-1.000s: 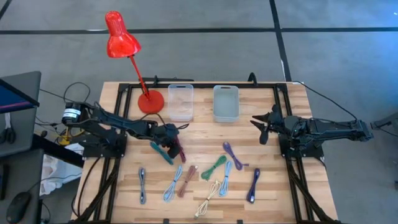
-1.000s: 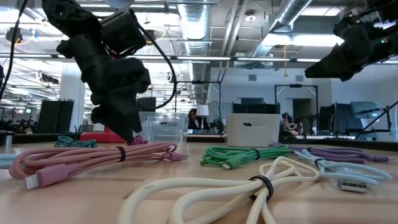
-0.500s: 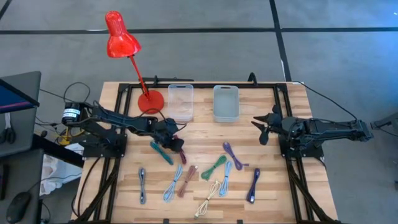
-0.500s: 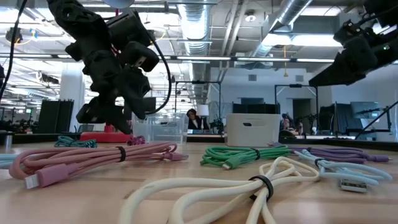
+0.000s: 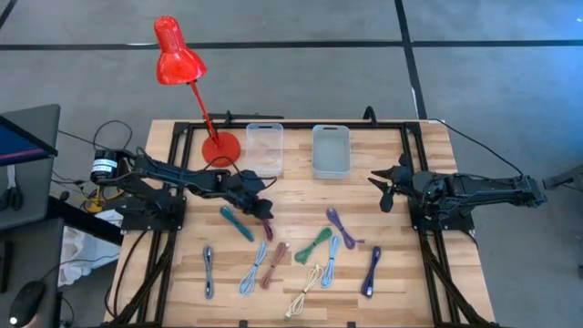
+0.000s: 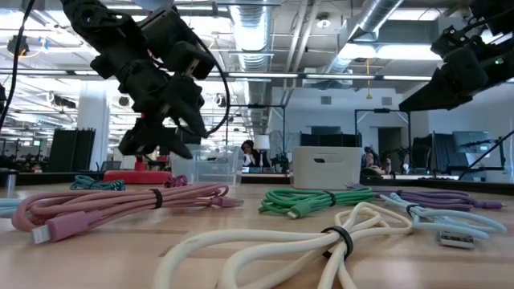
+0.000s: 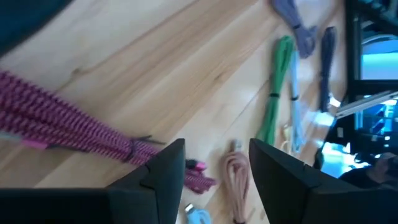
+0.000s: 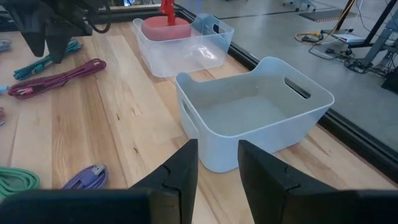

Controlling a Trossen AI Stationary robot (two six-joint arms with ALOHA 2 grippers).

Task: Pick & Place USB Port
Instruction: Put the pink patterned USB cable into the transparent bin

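Holding the fingers of the left gripper [image 7: 214, 149] parted and empty, clear of the wooden tabletop [image 7: 186, 74]. Leaving the magenta braided USB cable bundle [image 7: 74, 127] lying flat just beside and below those fingers, ungrasped. Risking a miss: closing from this offset likely pinching air, or nudging the bundle sideways toward the teal cable [image 5: 235, 222]. Farther on, keeping the right gripper [image 8: 217, 149] waiting, fingers likewise parted and empty, just short of the pale grey plastic bin [image 8: 261, 106], clear plastic bin [image 8: 180, 46] beyond.
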